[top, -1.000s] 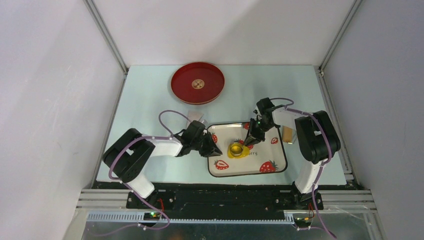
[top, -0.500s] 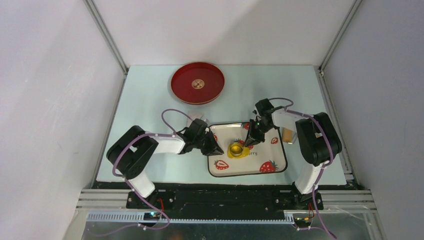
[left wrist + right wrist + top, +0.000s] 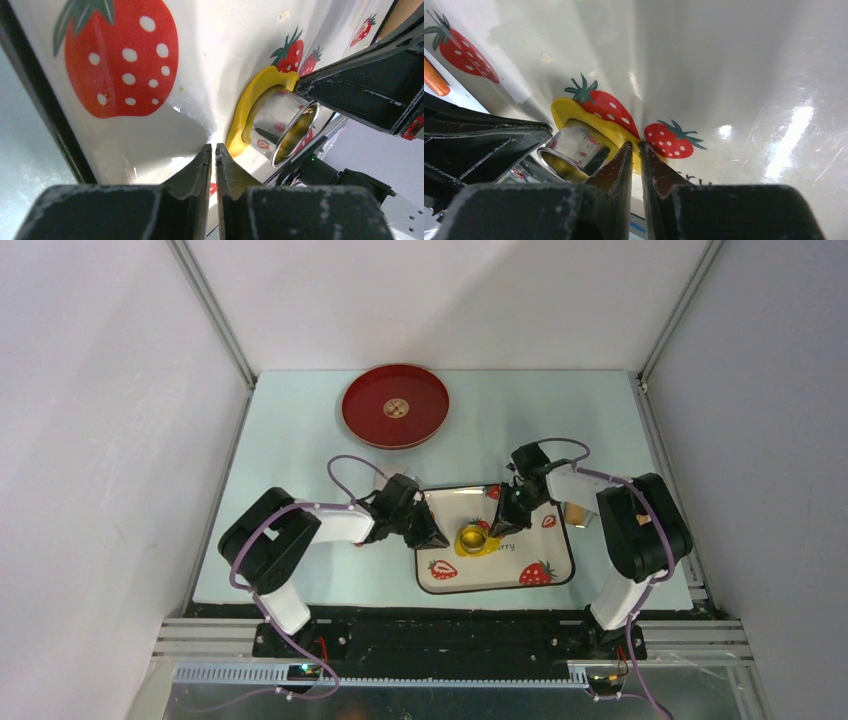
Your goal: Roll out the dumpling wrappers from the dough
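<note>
A flat, irregular patch of yellow dough (image 3: pixel 462 546) lies in the middle of the white strawberry tray (image 3: pixel 545 555). A shiny metal ring cutter (image 3: pixel 474 537) stands on it. My left gripper (image 3: pixel 438 538) is shut and empty, with its tips low over the tray just left of the dough (image 3: pixel 245 107) and the cutter (image 3: pixel 282 122). My right gripper (image 3: pixel 497 528) is also shut on nothing. Its tips (image 3: pixel 636 144) are at the dough's (image 3: pixel 619 131) right edge, beside the cutter (image 3: pixel 571 147). The dumpling wrappers are out of view.
A round red tray (image 3: pixel 395 406) sits at the back left of the pale mat. A brown wooden piece (image 3: pixel 575 510) lies just right of the strawberry tray. A small orange bit (image 3: pixel 549 522) rests on the mat left of the tray.
My left gripper has barely moved. The right gripper has shifted slightly to the front. Both pairs of jaws have narrowed a little.
</note>
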